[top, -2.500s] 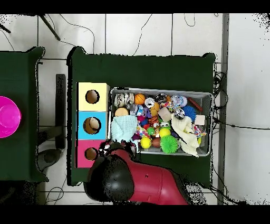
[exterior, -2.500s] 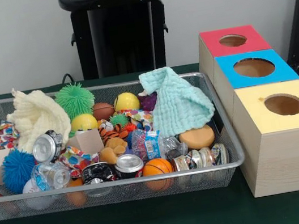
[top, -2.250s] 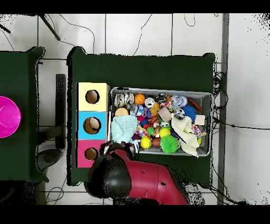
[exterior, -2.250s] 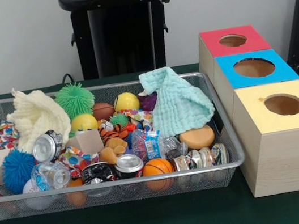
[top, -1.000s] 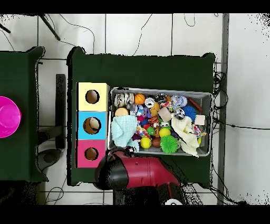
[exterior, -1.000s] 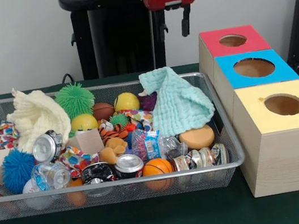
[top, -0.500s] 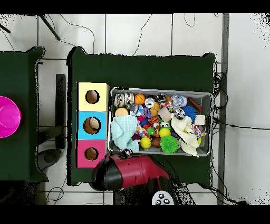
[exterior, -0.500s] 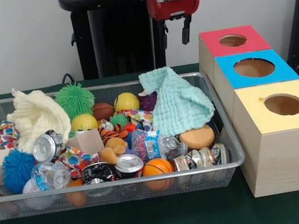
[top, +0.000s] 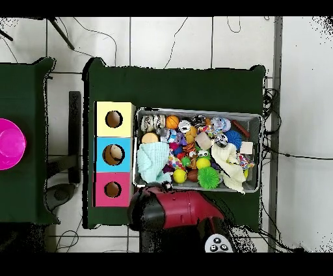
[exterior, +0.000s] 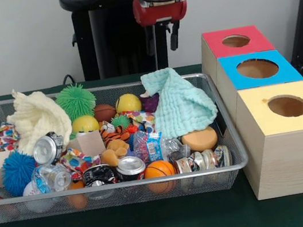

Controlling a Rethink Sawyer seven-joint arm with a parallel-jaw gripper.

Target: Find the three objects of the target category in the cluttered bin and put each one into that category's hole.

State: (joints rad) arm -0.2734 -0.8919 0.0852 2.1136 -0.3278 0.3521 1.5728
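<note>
The claw [exterior: 162, 37], fingers spread and empty, hung above the far rim of the bin [exterior: 238, 164], while the nearest bottle [exterior: 156, 146] lay well below, toward the camera-side wall.

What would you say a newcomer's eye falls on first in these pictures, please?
Most likely the bin, a wire-mesh tray crammed with bright toys, cloths, cans and crumpled bottles, filling the front view's left and centre. Next, the row of three wooden boxes beside it, topped red, blue and yellow, each with a round hole. Above the bin's far edge hangs the gripper, empty, fingers apart.
</note>
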